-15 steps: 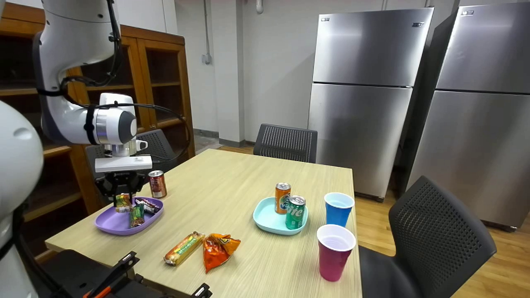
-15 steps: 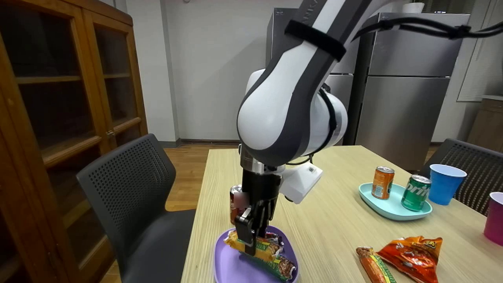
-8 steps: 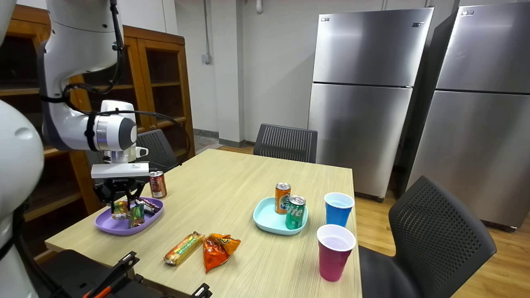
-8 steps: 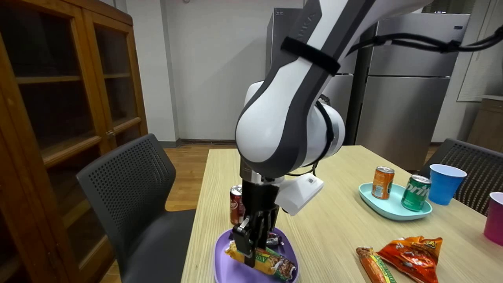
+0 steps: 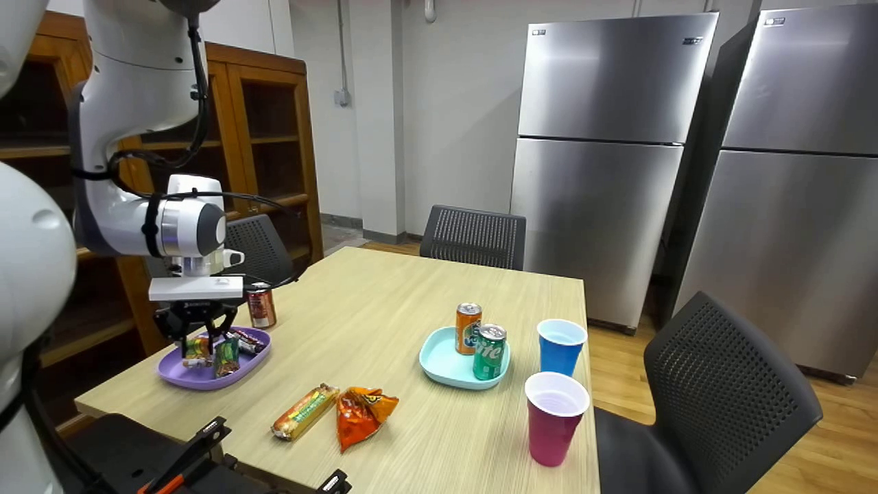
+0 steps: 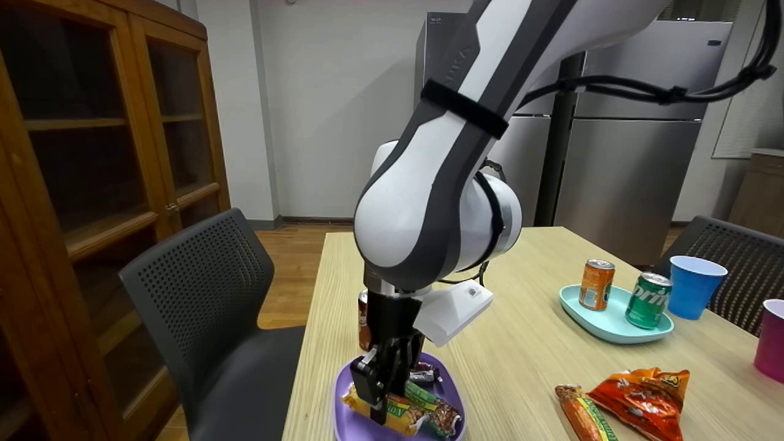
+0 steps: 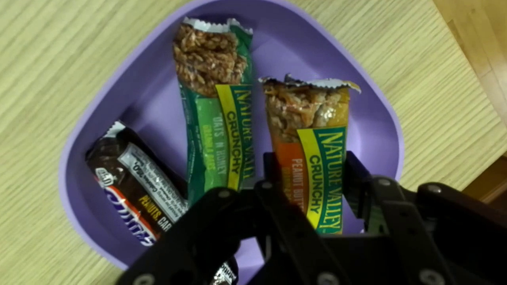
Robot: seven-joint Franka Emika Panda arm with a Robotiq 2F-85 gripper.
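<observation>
The pincer [image 7: 309, 168] was spread only partway, and by its two fingers [image 7: 356, 170] a peanut butter bar [image 7: 303, 111] in a yellow, orange and green wrapper was gripped along its long sides, the gap between them being filled by it. The bar was held low within the purple tray [image 7: 158, 109], toward the left side; whether its underside was touched by the tray floor could not be told. Just to the right of it, a green bar [image 7: 216, 130] was laid in the tray, and a brown chocolate bar [image 7: 138, 190] was placed farther right and toward the far side, with another dark wrapper [image 7: 226, 274] mostly hidden by the pincer in the wrist view. The purple tray was set at the left end of the bench [image 5: 384, 302], and a dark red can [image 5: 263, 307] was stood just beyond it. By the near edge, to the right of that tray, another wrapped bar [image 5: 305, 412] was laid just beside an orange snack bag [image 5: 362, 417]. Farther right, a turquoise tray [image 5: 439, 360] was occupied by an orange can [image 5: 468, 329] and, nearer, a green can [image 5: 489, 353]. To the right of those, a blue cup [image 5: 559, 353] was stood, with a magenta cup [image 5: 553, 429] nearer. A wooden cabinet [image 5: 271, 120] was seen at the left in both exterior views.
</observation>
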